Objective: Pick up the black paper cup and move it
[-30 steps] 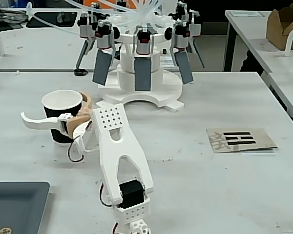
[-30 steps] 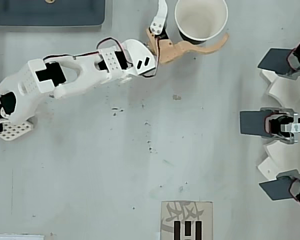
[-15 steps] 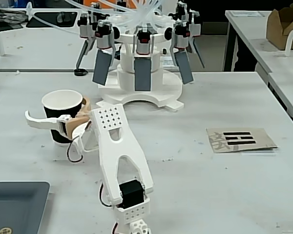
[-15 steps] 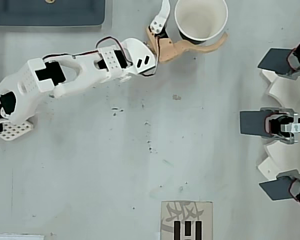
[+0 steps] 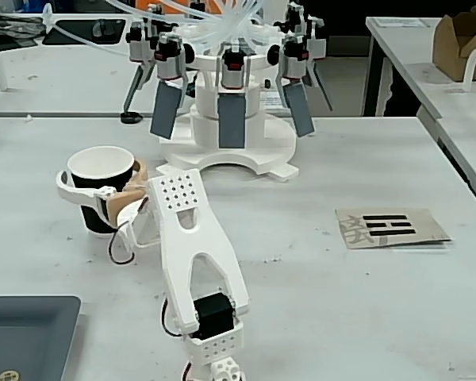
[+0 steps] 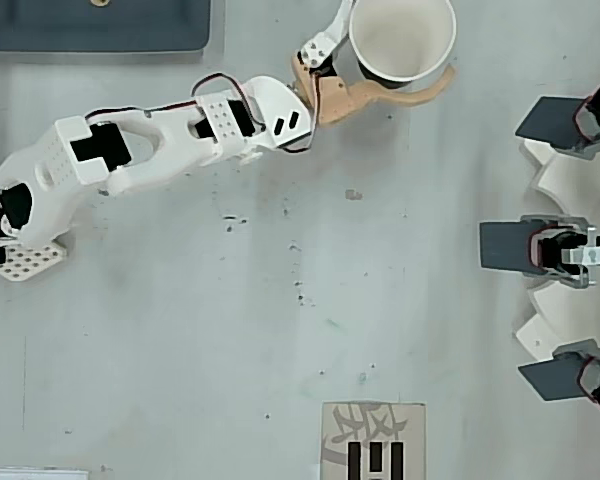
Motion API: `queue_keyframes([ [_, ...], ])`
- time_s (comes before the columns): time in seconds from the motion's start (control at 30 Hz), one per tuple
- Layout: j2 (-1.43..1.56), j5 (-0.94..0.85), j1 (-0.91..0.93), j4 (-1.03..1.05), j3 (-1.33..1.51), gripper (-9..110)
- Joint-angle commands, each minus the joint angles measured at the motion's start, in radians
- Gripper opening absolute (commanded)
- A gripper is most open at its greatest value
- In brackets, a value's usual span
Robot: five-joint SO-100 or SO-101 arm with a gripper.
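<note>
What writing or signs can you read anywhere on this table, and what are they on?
Cardboard card: a grey character, seemingly Chinese, too blurred to read, beside a sign of black horizontal bars; the overhead view shows it cut off at the edge.
Black paper cup, between the gripper fingers: no print visible.
Nothing else carries readable text.

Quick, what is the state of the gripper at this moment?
Gripper: jaws closing around the black cup, one on each side of it; the cup is upright, and whether it is off the table cannot be told.
</note>
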Motion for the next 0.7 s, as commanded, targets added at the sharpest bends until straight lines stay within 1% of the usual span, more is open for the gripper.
queue_keyframes([
  [0.0, 0.008, 0.005, -0.011, -0.002, -0.049, 24],
  [0.4, 0.046, -0.005, -0.009, 0.006, -0.044, 11],
  [0.67, 0.121, -0.018, -0.008, 0.040, 0.005, 9],
])
